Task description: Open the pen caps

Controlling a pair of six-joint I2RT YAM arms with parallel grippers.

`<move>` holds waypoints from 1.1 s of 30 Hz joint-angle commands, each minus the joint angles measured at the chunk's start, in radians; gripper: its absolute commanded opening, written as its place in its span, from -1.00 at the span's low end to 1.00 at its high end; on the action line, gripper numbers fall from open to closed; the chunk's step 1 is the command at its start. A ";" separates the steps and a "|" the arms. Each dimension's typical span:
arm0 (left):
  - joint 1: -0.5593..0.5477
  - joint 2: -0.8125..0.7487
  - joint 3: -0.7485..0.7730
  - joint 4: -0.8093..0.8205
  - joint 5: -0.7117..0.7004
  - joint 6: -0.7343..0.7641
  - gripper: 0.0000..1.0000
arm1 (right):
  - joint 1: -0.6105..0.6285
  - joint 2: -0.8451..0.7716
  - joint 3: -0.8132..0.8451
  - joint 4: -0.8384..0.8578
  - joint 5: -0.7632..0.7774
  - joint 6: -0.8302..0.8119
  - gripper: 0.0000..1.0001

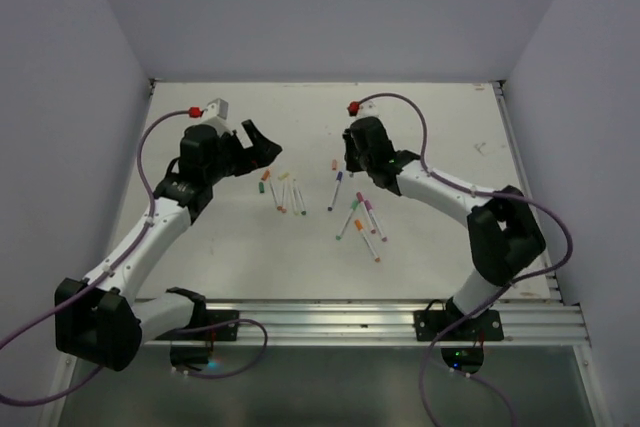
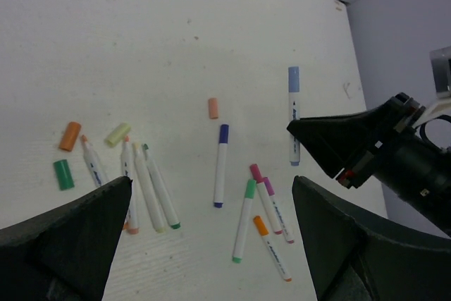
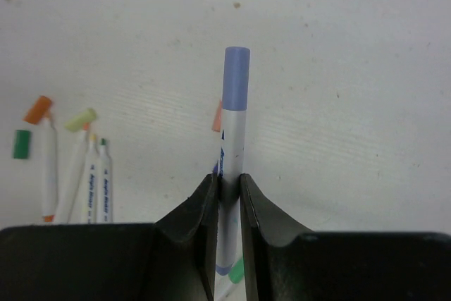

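My right gripper [image 3: 229, 187] is shut on the white barrel of a pen with a light-blue cap [image 3: 237, 79], and that cap points away from the wrist. The same pen [image 2: 293, 114] shows in the left wrist view with the right fingers [image 2: 331, 139] around its middle; whether it is off the table I cannot tell. My left gripper [image 2: 211, 244] hangs open above the table with nothing between its fingers, over the pens [image 1: 265, 152]. Loose pen caps lie at the left: orange [image 2: 70, 136], green [image 2: 63, 174] and yellow-green [image 2: 118, 134]; a salmon [image 2: 213, 108] one lies apart in the middle.
Several uncapped white barrels [image 2: 148, 188] lie side by side below the loose caps. Capped pens lie in the middle: dark blue [image 2: 221, 166], green [image 2: 244, 220], pink [image 2: 264, 199], purple [image 2: 278, 209] and orange [image 2: 271, 248]. Grey walls close in the white table [image 1: 450, 127].
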 commanded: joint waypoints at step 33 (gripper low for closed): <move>-0.209 0.261 0.125 0.280 0.034 -0.215 -0.59 | 0.237 -0.282 -0.147 0.240 -0.126 -0.108 -1.00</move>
